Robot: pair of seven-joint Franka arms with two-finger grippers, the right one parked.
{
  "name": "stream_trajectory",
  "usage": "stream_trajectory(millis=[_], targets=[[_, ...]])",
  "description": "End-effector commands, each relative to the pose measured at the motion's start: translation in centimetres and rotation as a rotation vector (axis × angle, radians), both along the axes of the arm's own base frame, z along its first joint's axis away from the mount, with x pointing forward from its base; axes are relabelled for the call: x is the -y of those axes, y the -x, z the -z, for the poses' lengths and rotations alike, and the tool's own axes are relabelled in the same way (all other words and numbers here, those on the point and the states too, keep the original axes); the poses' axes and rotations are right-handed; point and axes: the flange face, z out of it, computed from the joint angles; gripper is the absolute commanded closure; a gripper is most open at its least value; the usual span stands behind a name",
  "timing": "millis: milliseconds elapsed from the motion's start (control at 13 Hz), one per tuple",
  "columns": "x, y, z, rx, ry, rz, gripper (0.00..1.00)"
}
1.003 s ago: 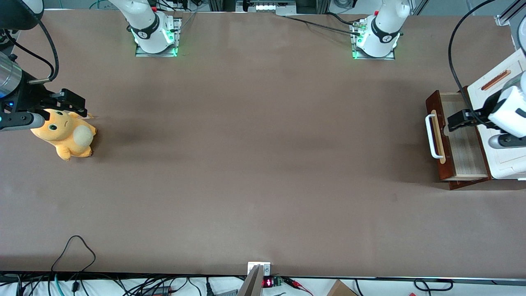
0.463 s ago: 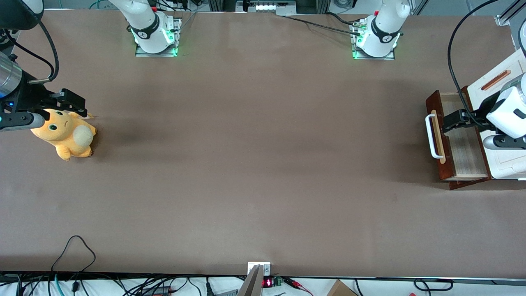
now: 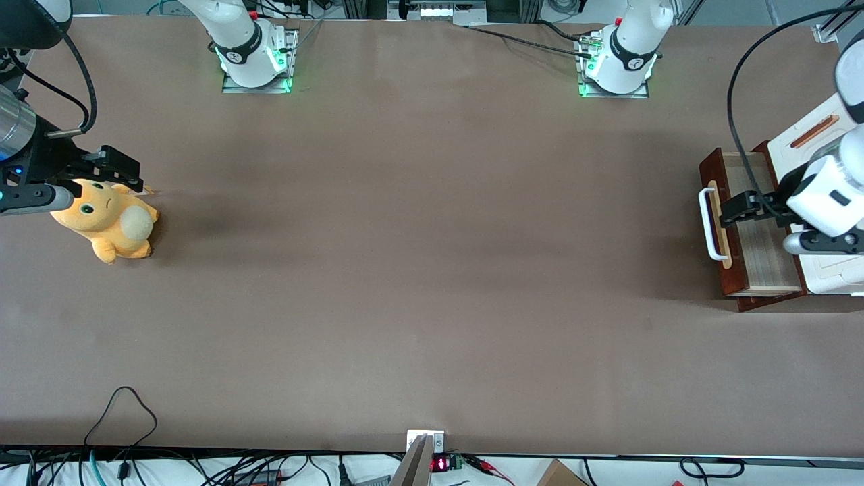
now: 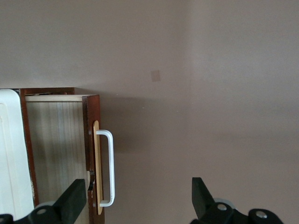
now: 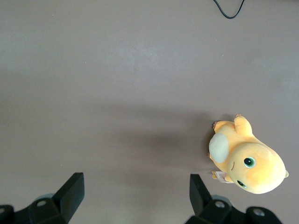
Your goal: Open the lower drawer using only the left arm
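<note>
One lower drawer [image 3: 756, 233] is sitting pulled out, and the released tool [image 3: 730, 210], hovering above its white handle [image 3: 707, 223], is moving closer to it.

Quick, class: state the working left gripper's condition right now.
Left gripper: open, holding nothing, above the lower drawer by its white handle.

No text or numbers can be read.

Gripper [image 3: 730, 210] above the lower drawer [image 3: 759, 233] — beside its handle [image 3: 709, 224]; nothing gripped.
</note>
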Motion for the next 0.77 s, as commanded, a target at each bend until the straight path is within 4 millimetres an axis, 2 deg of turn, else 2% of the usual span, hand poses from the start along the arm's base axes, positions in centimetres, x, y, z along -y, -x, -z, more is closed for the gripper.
stream_trajectory(millis=[0, 232, 540, 695], targets=[[0.4, 2.0, -1.9, 0.032, 0.010, 0.015, 0.00], [0.5, 2.3, -4.5, 0.063, 0.010, 0.015, 0.00], [0.8, 2.0, -4.7, 0.066, 0.011, 0.018, 0.00], [0.5, 1.9, -6.0, 0.090, 0.013, 0.010, 0.00]])
